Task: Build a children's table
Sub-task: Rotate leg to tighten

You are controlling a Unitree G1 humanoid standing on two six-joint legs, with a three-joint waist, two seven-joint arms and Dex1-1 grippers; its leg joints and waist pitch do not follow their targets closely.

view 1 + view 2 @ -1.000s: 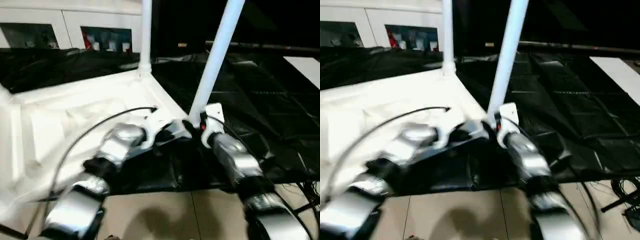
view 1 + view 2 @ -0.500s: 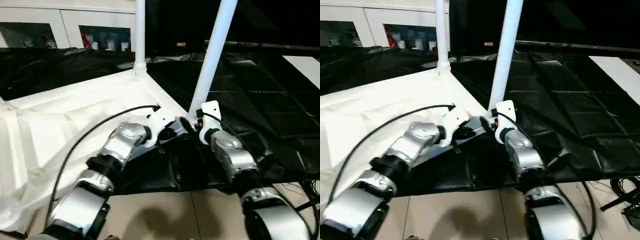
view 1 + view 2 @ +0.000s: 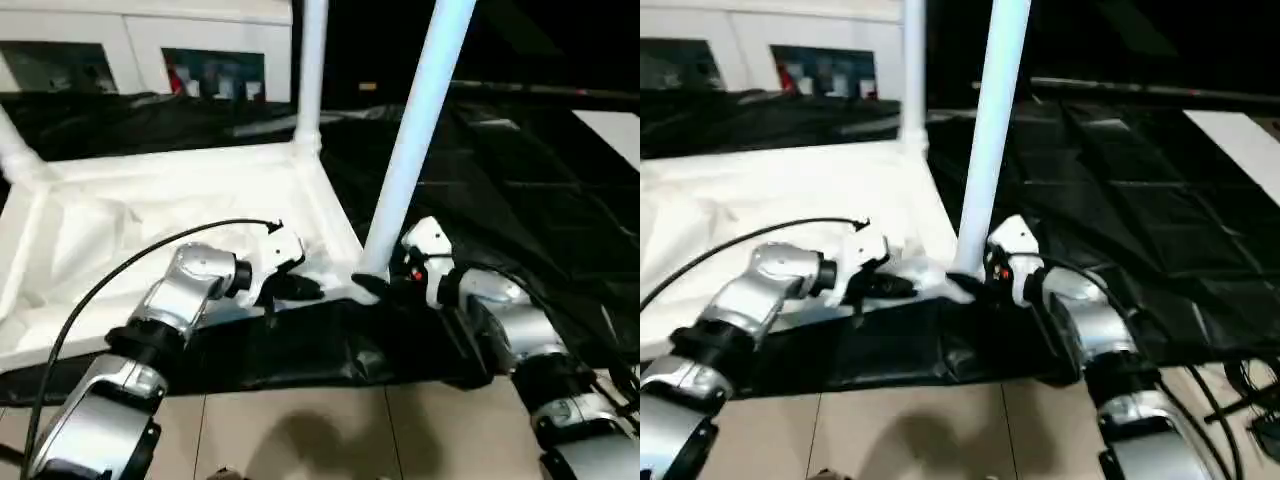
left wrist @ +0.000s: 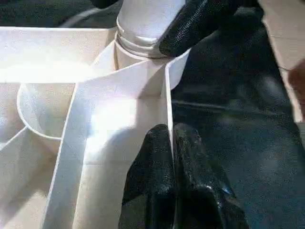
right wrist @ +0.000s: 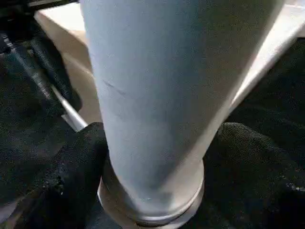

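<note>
The white tabletop (image 3: pixel 150 200) lies upside down on a black sheet, ribs facing up. One white leg (image 3: pixel 310 80) stands in its far corner socket. Another leg (image 3: pixel 412 140) rises at a lean from the near corner socket, and a third leg (image 3: pixel 18 150) shows at the far left corner. My left gripper (image 3: pixel 310 290) is shut on the thin rim wall (image 4: pixel 167 95) just beside the near corner. My right gripper (image 3: pixel 375 285) is open, and its black fingers (image 5: pixel 78 162) stand on either side of the leaning leg's base.
The black sheet (image 3: pixel 520 200) covers the work table to the right and behind. A white cabinet with glass doors (image 3: pixel 200 60) stands at the back. Tiled floor (image 3: pixel 300 430) lies in front. A black cable (image 3: pixel 150 250) loops over my left forearm, and loose cables (image 3: pixel 1250 390) lie at the right.
The tabletop has shifted and turned as the arms moved it. My right gripper's fingers have spread wider around the leaning leg's base. The left gripper stays pinched on the rim.
</note>
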